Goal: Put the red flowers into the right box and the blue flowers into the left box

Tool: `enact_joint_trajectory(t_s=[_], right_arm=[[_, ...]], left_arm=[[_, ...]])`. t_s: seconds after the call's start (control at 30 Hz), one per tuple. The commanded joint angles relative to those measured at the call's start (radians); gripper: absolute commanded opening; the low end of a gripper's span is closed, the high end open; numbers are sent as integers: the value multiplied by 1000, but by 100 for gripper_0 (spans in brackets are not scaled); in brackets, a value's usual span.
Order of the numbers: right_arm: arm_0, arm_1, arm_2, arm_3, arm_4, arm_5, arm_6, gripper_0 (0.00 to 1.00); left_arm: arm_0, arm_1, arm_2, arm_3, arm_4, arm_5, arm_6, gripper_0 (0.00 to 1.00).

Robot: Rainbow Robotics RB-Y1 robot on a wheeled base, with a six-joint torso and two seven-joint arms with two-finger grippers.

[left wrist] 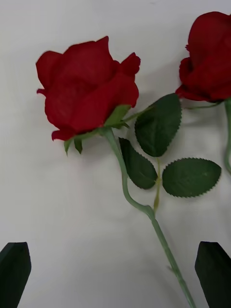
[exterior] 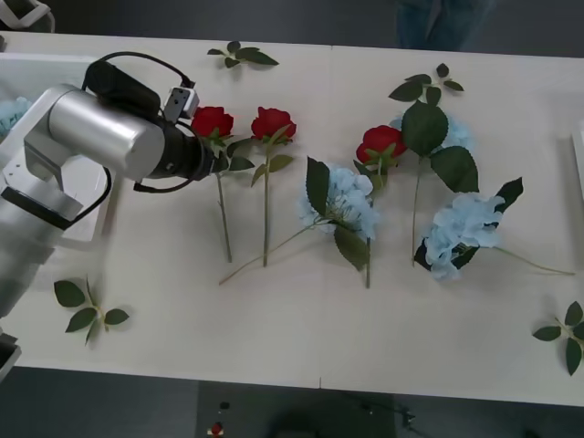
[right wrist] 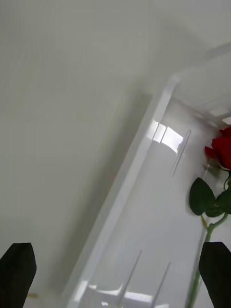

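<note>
Three red flowers lie on the white table: a left one (exterior: 212,120), a middle one (exterior: 272,123) and a right one (exterior: 381,143). Blue flowers (exterior: 339,201) (exterior: 461,228) (exterior: 452,132) lie to their right. My left arm reaches over the left rose. In the left wrist view the left gripper (left wrist: 114,248) hangs open above that rose's (left wrist: 86,89) stem, below the bloom. The right gripper (right wrist: 115,250) is open over the rim of the right box (right wrist: 144,159), where a red rose (right wrist: 224,149) lies. The left box (exterior: 87,228) holds a blue bloom (exterior: 9,109).
Flowerless leaf sprigs lie at the back (exterior: 242,55), front left (exterior: 87,306), front right (exterior: 566,333) and by the far blue flower (exterior: 424,87). The right box shows as a thin edge (exterior: 578,151). The table's front edge runs well below the stems.
</note>
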Motion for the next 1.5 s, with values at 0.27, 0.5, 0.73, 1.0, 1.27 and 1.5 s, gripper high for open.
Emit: enact_joint_trajectory(t_s=[0.27,0.5,0.73,1.0,1.27,1.5], right_arm=[[228,24,-325,-119,-276,339,566,100],[142,150,-268,-78,-285,419,710,100],[-3,242,-143,23,-267,388,776,100],[-83,300,-11,69,-190,309,793,100],[-111,351,69,103,-167,240,800,100],[-134,401,75,122,-126,230,811,100]], left_arm=[[-53,-73,-167,72,-246,-88,244,100],[-54,-107,-186,162,-247,-107,250,100],[-50,-113,-191,181,-221,-105,247,28],[-48,-110,-197,179,-189,-160,252,0],[-50,-105,-196,178,-187,-257,260,72],[-48,-96,-190,179,-204,-257,263,71]])
